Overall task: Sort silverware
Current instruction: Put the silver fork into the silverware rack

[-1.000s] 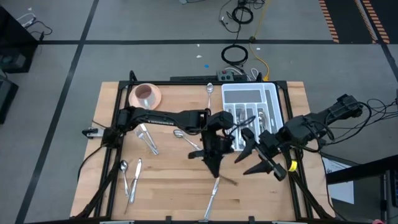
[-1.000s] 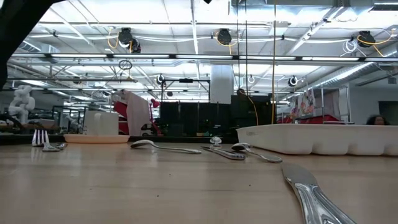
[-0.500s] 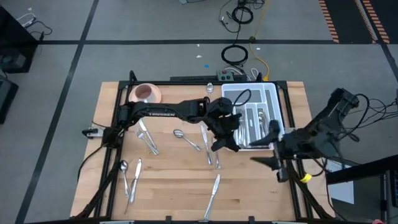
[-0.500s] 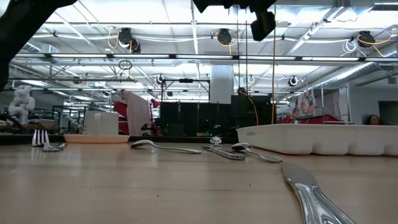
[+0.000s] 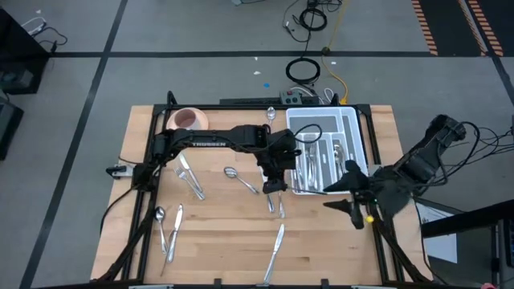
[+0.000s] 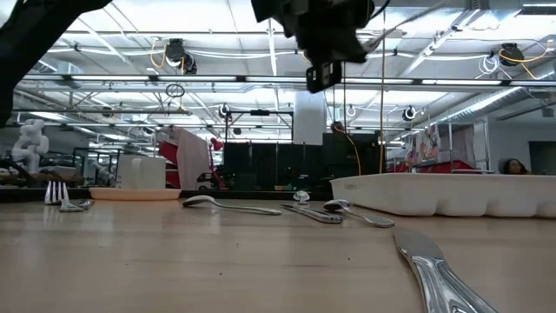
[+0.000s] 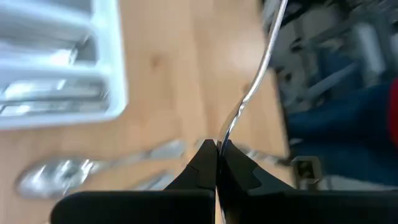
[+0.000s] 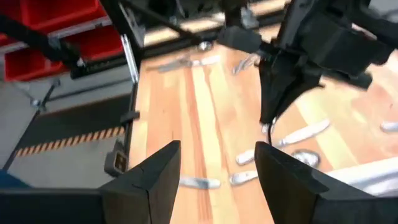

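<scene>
My left gripper (image 5: pixel 273 186) hangs over the table's middle, just left of the white tray (image 5: pixel 353 128), and is shut on one slim piece of silverware (image 7: pixel 258 68). I cannot tell its kind. Loose silverware lies on the table: a spoon (image 5: pixel 238 177), a knife (image 5: pixel 275 245), pieces (image 5: pixel 275 206) under the gripper, more at the left (image 5: pixel 189 178) and near left (image 5: pixel 167 226). Several pieces lie in the tray's compartments. My right gripper (image 5: pixel 342 197) stands open at the tray's near right corner, holding nothing. My left gripper pinches one end of the slim silver piece (image 7: pixel 225 138) between its two shut fingertips (image 7: pixel 205 163). The rest of the piece runs on beyond the fingers, thin and slightly curved. It is lifted clear of the table. The fingers slant downward.
A pink saucer with a cup (image 5: pixel 189 120) sits at the far left corner. A spoon (image 5: pixel 271 114) lies at the far edge beside the tray. The black frame rails run along the table's edges. Bare wood shows at the near middle.
My left gripper has swung from pointing down over the near middle to a spot beside the tray, tipping and rolling, and has sunk into the low view from above. My right arm has drawn back toward the table's right edge and turned its wrist; its fingers stay open.
</scene>
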You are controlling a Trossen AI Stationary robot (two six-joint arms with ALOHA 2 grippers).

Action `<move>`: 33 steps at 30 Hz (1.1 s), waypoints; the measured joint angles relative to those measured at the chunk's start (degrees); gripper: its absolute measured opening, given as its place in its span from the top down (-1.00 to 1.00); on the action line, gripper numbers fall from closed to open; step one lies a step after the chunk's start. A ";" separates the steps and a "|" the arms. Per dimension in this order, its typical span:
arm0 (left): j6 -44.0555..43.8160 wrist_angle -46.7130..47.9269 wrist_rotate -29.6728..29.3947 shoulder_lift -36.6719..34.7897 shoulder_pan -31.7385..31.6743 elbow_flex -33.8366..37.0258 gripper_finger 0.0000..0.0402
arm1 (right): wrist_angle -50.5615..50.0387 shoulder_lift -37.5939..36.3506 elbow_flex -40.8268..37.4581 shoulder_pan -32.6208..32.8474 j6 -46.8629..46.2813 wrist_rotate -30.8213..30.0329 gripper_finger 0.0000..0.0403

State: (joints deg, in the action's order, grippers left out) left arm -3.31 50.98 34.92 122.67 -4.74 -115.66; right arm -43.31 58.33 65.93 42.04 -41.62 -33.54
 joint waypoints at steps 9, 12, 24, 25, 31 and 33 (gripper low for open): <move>2.27 5.25 -7.01 0.00 1.67 0.00 0.99 | -4.52 7.75 0.00 -13.20 5.55 21.48 0.01; 2.34 5.30 -8.10 0.00 2.58 0.00 0.99 | -2.94 10.26 0.00 -16.16 8.41 25.73 0.01; 2.16 5.07 -11.14 0.00 5.25 0.00 0.99 | -6.30 14.59 0.00 -21.46 12.54 32.19 0.02; 2.16 5.04 -11.28 0.00 5.31 0.00 0.99 | -6.29 14.93 0.00 -21.68 12.54 32.21 0.03; 1.88 3.91 -11.63 0.00 5.81 0.00 0.97 | -6.23 17.11 0.00 -22.09 13.10 33.86 0.24; 1.76 3.35 -12.08 0.00 5.90 0.00 0.97 | -6.07 17.71 0.00 -22.05 13.40 34.00 0.36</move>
State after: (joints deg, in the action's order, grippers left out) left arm -1.55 54.32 22.84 122.67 1.16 -115.66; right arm -49.39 76.05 65.93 19.99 -28.22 0.46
